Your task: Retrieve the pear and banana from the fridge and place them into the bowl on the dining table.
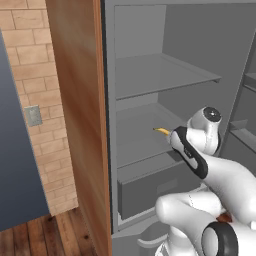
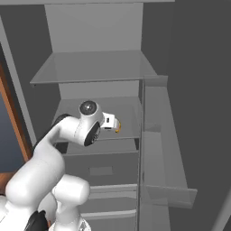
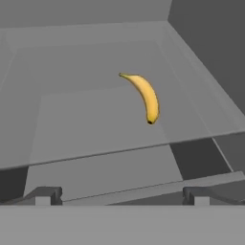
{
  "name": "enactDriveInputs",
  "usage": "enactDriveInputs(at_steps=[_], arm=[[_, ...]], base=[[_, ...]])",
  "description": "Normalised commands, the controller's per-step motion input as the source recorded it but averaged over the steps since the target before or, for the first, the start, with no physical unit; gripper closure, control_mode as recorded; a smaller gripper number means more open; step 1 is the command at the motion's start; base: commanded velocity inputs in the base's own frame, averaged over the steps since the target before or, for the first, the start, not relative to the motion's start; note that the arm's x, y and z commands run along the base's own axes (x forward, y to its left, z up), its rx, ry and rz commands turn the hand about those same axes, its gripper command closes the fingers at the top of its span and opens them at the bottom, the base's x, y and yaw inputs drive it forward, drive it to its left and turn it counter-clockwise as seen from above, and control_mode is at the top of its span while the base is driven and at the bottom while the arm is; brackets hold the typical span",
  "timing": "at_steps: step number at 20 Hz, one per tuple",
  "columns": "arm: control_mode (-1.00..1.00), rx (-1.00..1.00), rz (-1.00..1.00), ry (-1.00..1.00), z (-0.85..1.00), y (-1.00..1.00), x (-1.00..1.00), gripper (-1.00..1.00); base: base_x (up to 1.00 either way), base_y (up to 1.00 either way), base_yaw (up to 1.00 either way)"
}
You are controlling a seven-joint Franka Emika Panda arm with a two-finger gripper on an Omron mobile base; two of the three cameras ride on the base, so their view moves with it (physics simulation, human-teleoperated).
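The fridge stands open, and the arm reaches into it at the level of the middle shelf. The gripper hovers just outside the shelf's front edge, its two fingertips spread wide apart with nothing between them.

The banana lies flat on that shelf, ahead of the gripper and a little to the right of its centre line, well short of the back wall. Its long axis runs roughly away from the hand, curving slightly. In the left base view its tip pokes out just beyond the wrist.

Judging by this pose, the step in hand is the approach to the banana; neither fruit appears to be in the bowl yet.

The next move likely calls for advancing over the shelf, shifting slightly right, and lowering so the fingers straddle the fruit's narrow width near its middle before closing. The upper shelf above limits headroom, so the descent should stay shallow.
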Motion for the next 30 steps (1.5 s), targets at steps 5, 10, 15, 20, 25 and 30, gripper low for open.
enactDriveInputs(at_steps=[5, 10, 15, 20, 25, 30], arm=[[-1.0, 0.0, -0.14, 0.0, -0.15, -0.05, 0.01, -1.0], [-1.0, 0.0, -0.14, 0.0, -0.07, -0.1, 0.04, -1.0], [-1.0, 0.02, -0.01, 0.03, 0.0, -0.2, 0.19, -1.0], [-1.0, 0.05, 0.03, 0.05, -0.02, -0.18, 0.27, -1.0], [-1.0, 0.04, 0.05, 0.03, -0.07, -0.06, 0.31, -1.0], [-1.0, 0.01, 0.05, 0.05, -0.19, 0.0, 0.32, -1.0]], base=[[0.0, 0.0, 0.0], [0.0, 0.0, 0.0], [0.0, 0.0, 0.0], [0.0, 0.0, 0.0], [0.0, 0.0, 0.0], [0.0, 0.0, 0.0]])
